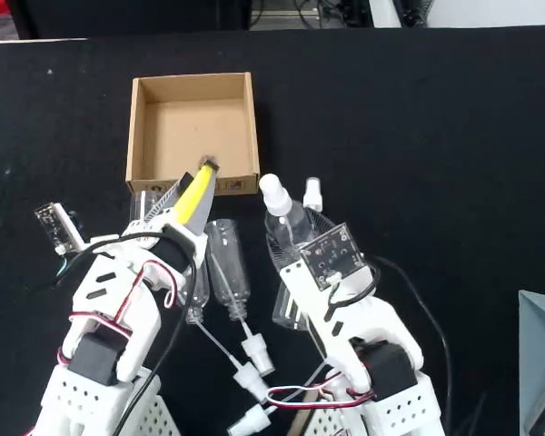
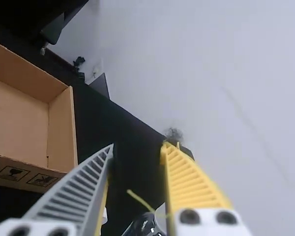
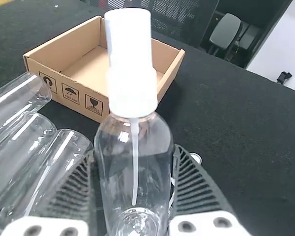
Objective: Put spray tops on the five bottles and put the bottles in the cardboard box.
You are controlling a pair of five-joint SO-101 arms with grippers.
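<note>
Handling pictograms [image 3: 69,91] — umbrella, glass — on cardboard box [image 3: 35,69] wall

— What colour is the cardboard box [image 1: 252,127]?
— Plain brown, with small black symbols on one side. The tabletop [image 1: 418,136] is black.
— And the left gripper [image 2: 137,147]?
— One ribbed finger is yellow, the other grey. The right gripper [image 3: 135,152] is ribbed black, its bottle [image 3: 132,172] clear, the spray top [image 3: 129,59] white.

table [image 1: 454,136]: black cloth | wall [image 2: 211,59]: pale grey | chair [image 3: 227,29]: behind table
</note>
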